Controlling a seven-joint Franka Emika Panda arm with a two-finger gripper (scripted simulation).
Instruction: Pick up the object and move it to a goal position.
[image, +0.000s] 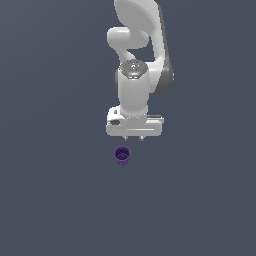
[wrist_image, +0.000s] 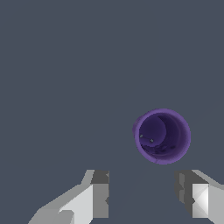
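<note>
The claw (image: 133, 138) hangs straight down from the white arm (image: 135, 60), its two short fingertips (image: 125, 137) just peeking out under the broad white hand. In the wrist view the claw (wrist_image: 142, 194) stands wide open, the two fingers (wrist_image: 99, 194) set well apart with bare grey between them, and it has hold of nothing.

The cup (image: 122, 155) sits on the bench (image: 50, 200) just below the claw in the exterior view and a little toward that view's left, so it is not lined up under the gap. It touches neither finger. The wrist view agrees: the cup (wrist_image: 162, 136) lies beyond the fingertips rather than between them, nearer to one finger than the other.

The cup stands upright. Its long axis runs vertical, base on the bench and open mouth facing up toward the claw. From the wrist camera I look nearly straight down into the dark purple hollow and see the round rim and the floor inside; the near-circular outline says it is hardly tilted, if at all. The exterior view shows the open top and a short stretch of side wall. The cup is much narrower than the white hand above it.

The bench is a plain, flat dark grey all round.
</note>
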